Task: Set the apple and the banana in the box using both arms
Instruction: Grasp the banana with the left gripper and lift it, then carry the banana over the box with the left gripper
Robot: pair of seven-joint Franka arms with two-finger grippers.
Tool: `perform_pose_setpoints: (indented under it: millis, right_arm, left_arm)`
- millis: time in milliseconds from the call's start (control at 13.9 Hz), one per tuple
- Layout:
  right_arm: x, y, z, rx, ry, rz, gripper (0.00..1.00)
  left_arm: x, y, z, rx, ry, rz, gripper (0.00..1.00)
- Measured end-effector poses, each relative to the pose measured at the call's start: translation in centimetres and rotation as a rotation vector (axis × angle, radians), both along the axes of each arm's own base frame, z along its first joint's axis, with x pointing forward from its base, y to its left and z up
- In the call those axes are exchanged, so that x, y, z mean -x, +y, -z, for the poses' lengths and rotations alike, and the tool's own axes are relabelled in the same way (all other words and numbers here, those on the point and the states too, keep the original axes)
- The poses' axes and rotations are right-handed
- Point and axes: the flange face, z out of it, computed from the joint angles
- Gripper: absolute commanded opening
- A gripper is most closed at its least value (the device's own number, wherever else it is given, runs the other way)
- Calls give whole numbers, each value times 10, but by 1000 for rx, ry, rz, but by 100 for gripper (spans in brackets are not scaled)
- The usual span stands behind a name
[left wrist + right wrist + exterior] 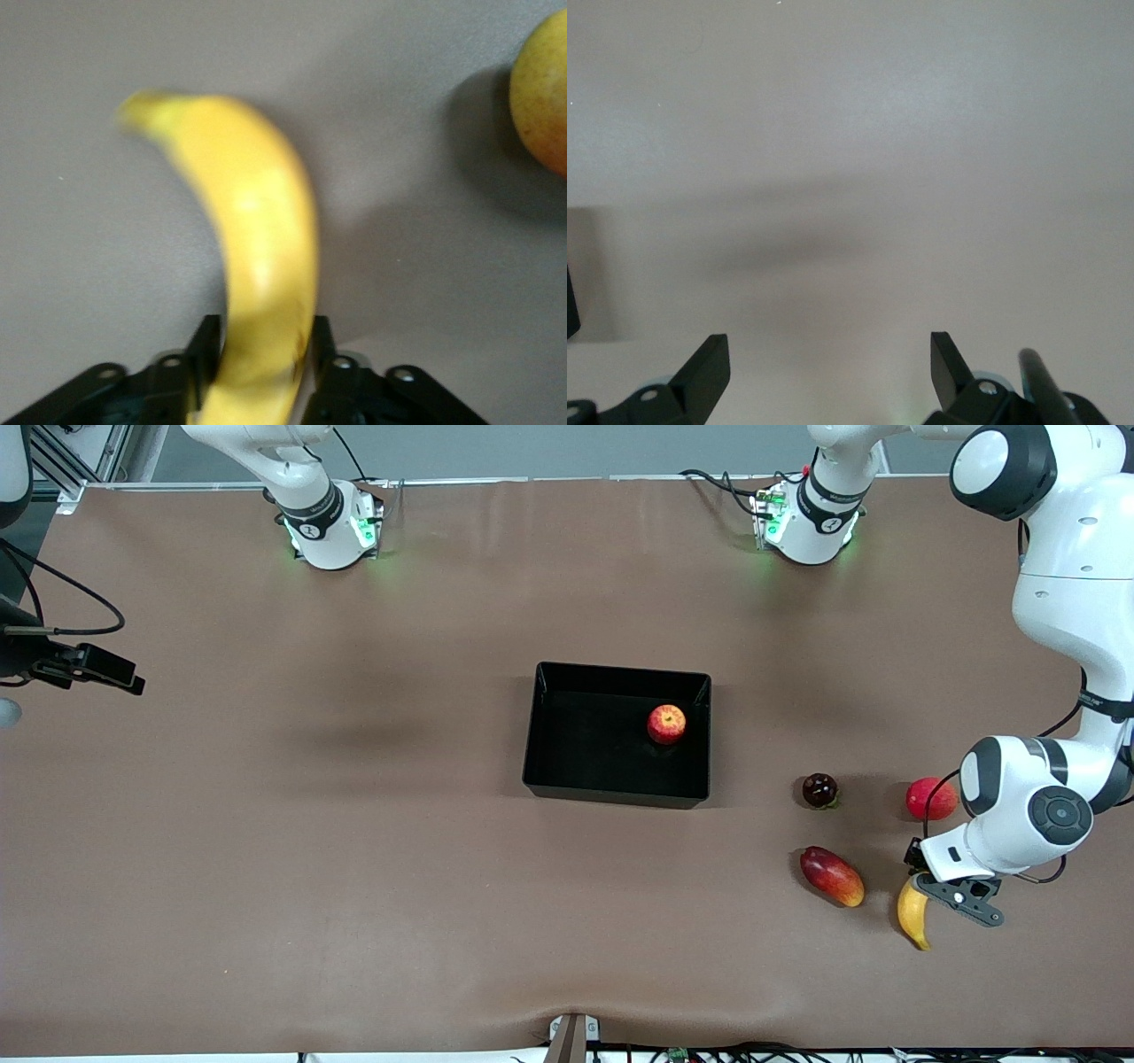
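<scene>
The yellow banana (913, 915) is at the left arm's end of the table, near the front camera. My left gripper (923, 884) is closing on its one end; in the left wrist view the banana (257, 239) sits between both fingers (205, 341), low by the table. The apple (666, 724) lies in the black box (620, 670) at mid-table, by the wall toward the left arm's end. My right gripper (113, 673) waits, open and empty, over bare table at the right arm's end; the right wrist view shows it (829, 351) with nothing between the jaws.
An oblong red-orange fruit (831, 876) lies beside the banana, and also shows in the left wrist view (542, 97). A dark round fruit (819, 789) and a pinkish-red round fruit (930, 798) lie farther from the front camera.
</scene>
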Motion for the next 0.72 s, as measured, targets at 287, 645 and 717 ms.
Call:
perform_pose_setpoints:
  millis: [287,645,717]
  right_arm:
    - [0,-2,1,0,1,3,100]
    - [0,-2,1,0,2,4,100]
    - [0,-3,1,0,2,5,100]
  left_arm:
    - [-7,3,-24,-16,-32,64,0]
    - [-19,-38,-130,-17,-147,116,0]
    - [-17,-58,-152,-9,-142,126,0]
